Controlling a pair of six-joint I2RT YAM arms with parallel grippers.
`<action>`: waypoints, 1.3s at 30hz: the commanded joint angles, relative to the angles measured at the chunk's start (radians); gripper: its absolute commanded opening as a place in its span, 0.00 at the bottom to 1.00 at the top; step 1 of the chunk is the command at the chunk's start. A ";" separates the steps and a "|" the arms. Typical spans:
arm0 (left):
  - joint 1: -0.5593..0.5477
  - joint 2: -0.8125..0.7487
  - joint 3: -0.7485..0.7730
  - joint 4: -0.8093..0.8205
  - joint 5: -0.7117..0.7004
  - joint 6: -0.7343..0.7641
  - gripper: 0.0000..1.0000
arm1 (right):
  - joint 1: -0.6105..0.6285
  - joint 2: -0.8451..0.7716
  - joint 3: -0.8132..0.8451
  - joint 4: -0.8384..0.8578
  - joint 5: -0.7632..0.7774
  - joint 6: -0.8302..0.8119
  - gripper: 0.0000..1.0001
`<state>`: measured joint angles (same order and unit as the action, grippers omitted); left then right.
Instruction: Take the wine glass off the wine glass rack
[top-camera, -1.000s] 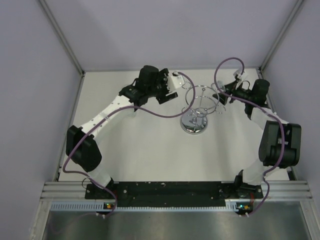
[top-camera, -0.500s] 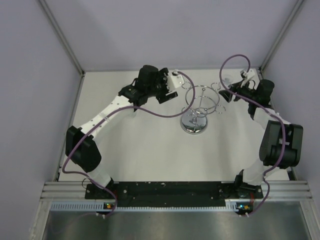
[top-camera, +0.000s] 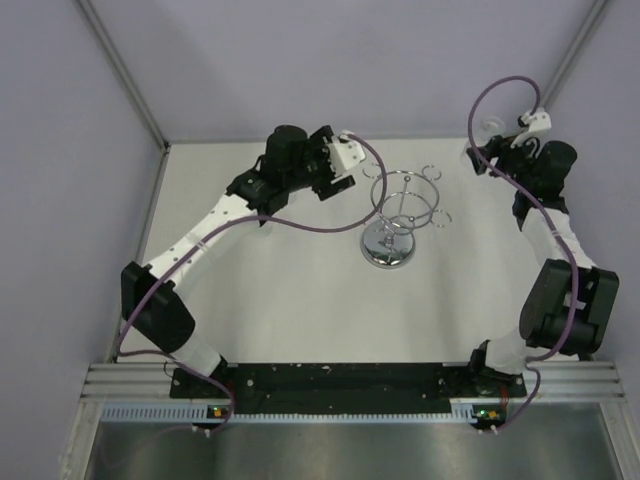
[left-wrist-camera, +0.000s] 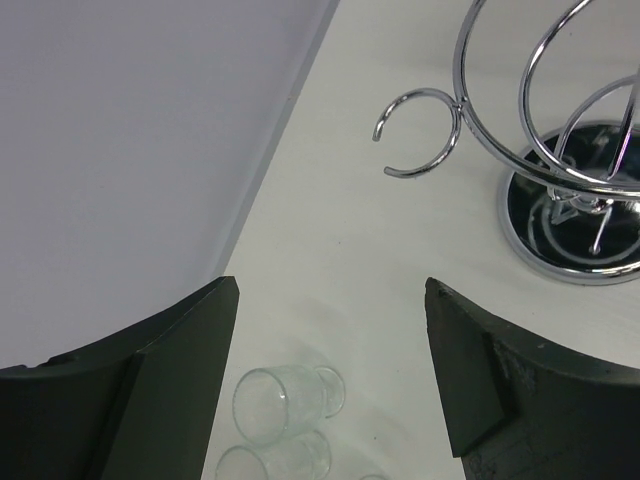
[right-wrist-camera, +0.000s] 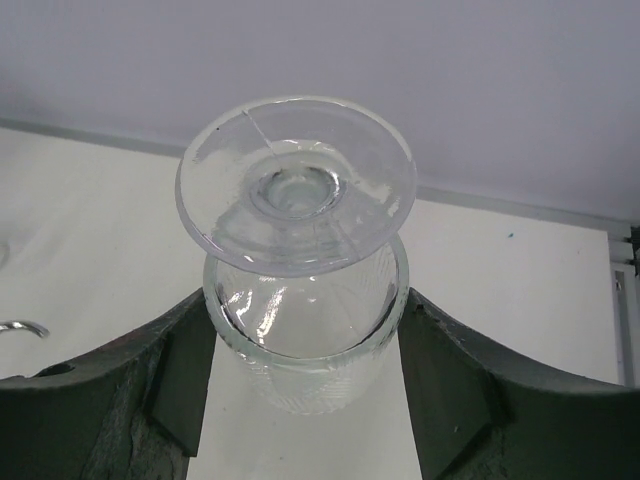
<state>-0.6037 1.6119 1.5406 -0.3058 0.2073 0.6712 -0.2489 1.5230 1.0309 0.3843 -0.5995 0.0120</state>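
Wine glass (right-wrist-camera: 298, 230): clear, colourless glass. The foot is smooth and glossy with bright highlights. The bowl wall appears to carry a fine cut or moulded texture, though reflections make this uncertain.

Wine glass rack (left-wrist-camera: 560, 150): chrome-finished metal wire, mirror-bright, with a disc base polished to a reflective surface.

Right gripper (right-wrist-camera: 305, 320) and left gripper (left-wrist-camera: 332, 300): the finger faces are dark, matt and faintly grainy.

Small glasses (left-wrist-camera: 285, 400): clear, glossy glass.

Table (top-camera: 300, 300): white, matt, smooth surface.

Walls (top-camera: 330, 60): pale lilac panels with a flat matt finish.

Cable (top-camera: 330, 231): purple sheath with a slight sheen.

Rail (top-camera: 130, 380): bare ribbed metal with a satin finish.
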 joint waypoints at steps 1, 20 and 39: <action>0.008 -0.122 -0.026 0.146 0.052 -0.030 0.80 | 0.034 -0.101 0.165 -0.021 0.056 0.129 0.00; 0.010 -0.349 -0.425 0.793 0.090 0.159 0.61 | 0.362 -0.107 0.515 -0.257 -0.080 0.565 0.00; -0.114 -0.296 -0.628 1.191 0.110 0.807 0.52 | 0.562 -0.107 0.423 -0.166 -0.143 0.850 0.00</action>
<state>-0.7124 1.2911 0.8936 0.8104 0.3332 1.3514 0.2867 1.4876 1.4712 0.1223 -0.7231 0.8066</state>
